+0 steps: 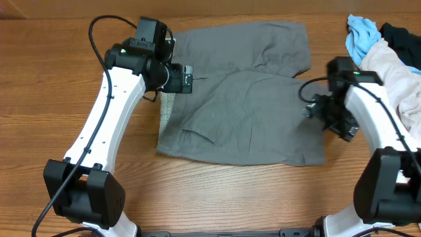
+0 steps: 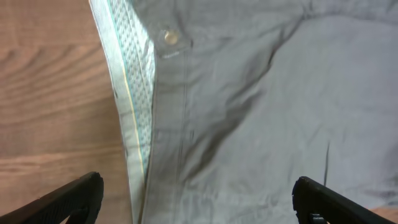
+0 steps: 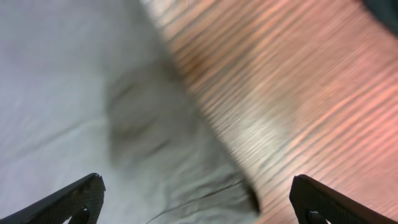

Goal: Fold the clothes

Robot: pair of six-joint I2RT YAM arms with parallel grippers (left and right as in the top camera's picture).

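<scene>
The clothes, a pair of grey shorts (image 1: 243, 112), lie flat on the wooden table (image 1: 39, 85), spread open with the legs side by side. My left gripper (image 1: 186, 78) hovers open over the waistband at the shorts' left edge. In the left wrist view the pale speckled waistband lining (image 2: 134, 93) and a button (image 2: 170, 38) show above the left gripper (image 2: 198, 183), with nothing between its fingers. My right gripper (image 1: 314, 108) stands open over the shorts' right edge. The right wrist view shows the right gripper (image 3: 198, 182) spread across a blurred hem of the shorts (image 3: 74, 93) and bare wood.
A whitish-pink garment (image 1: 401, 79), a small light-blue cloth (image 1: 362, 36) and a dark cloth (image 1: 401, 36) are piled at the far right, just behind my right arm. Bare wood lies left of and in front of the shorts.
</scene>
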